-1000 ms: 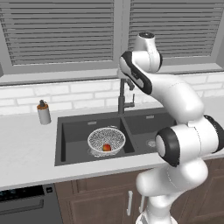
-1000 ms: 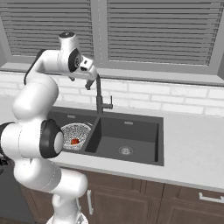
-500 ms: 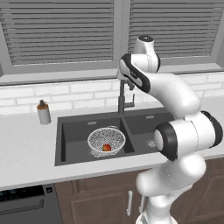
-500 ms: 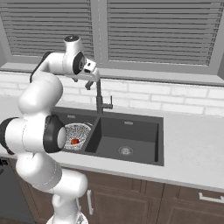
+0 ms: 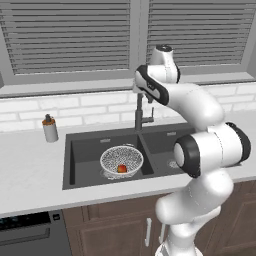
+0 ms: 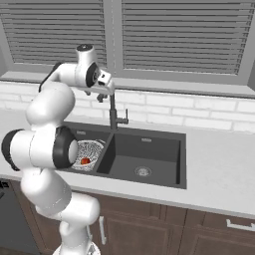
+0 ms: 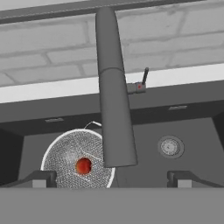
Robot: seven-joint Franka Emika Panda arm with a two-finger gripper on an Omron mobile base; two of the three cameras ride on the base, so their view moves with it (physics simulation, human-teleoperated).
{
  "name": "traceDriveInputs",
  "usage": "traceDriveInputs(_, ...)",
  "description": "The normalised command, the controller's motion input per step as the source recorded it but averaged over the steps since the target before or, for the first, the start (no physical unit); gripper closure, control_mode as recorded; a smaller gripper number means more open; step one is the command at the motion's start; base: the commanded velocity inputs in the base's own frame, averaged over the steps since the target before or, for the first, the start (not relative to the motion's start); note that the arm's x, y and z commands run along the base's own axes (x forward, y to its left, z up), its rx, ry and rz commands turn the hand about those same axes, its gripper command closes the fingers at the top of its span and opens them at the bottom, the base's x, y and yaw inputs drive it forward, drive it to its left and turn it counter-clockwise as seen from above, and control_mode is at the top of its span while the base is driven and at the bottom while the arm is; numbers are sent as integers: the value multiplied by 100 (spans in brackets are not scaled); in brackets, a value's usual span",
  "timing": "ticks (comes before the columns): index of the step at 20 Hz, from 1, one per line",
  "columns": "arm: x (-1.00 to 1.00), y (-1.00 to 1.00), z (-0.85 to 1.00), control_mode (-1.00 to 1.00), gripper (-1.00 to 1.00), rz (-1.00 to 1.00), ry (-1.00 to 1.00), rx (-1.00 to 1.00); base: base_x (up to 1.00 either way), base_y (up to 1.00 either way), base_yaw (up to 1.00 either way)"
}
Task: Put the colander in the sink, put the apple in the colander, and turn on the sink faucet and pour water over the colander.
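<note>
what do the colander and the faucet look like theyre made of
The colander: probably speckled white-grey metal mesh or enamel, going by its fine perforations and bright rim. The faucet: apparently matte dark grey coated metal; its smooth tube shows no shine. Rendered, so both are guesses.

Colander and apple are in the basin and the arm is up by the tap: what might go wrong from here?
The claw is open and level with the spout of the sink faucet, while the small lever sits lower at the side; it may push the spout rather than the lever. The spout's end looks to be over the edge of the colander, not the apple, so water could partly miss.
</note>
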Motion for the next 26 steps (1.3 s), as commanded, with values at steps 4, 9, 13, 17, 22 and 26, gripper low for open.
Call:
traceDriveInputs(4,24,-4,-14,-100,-100,0,0,1,0,0,0)
traceDriveInputs(9,20,-4,-10,-100,-100,0,0,0,0,0,0)
traceDriveInputs(13,6,-2,-7,-100,-100,0,1,0,0,0,0)
traceDriveInputs(17,0,0,-9,-100,-100,0,2,0,0,0,0)
traceDriveInputs(22,0,0,-17,-100,-100,0,1,0,0,0,0)
traceDriveInputs(26,0,1,-14,-100,-100,0,0,0,0,0,0)
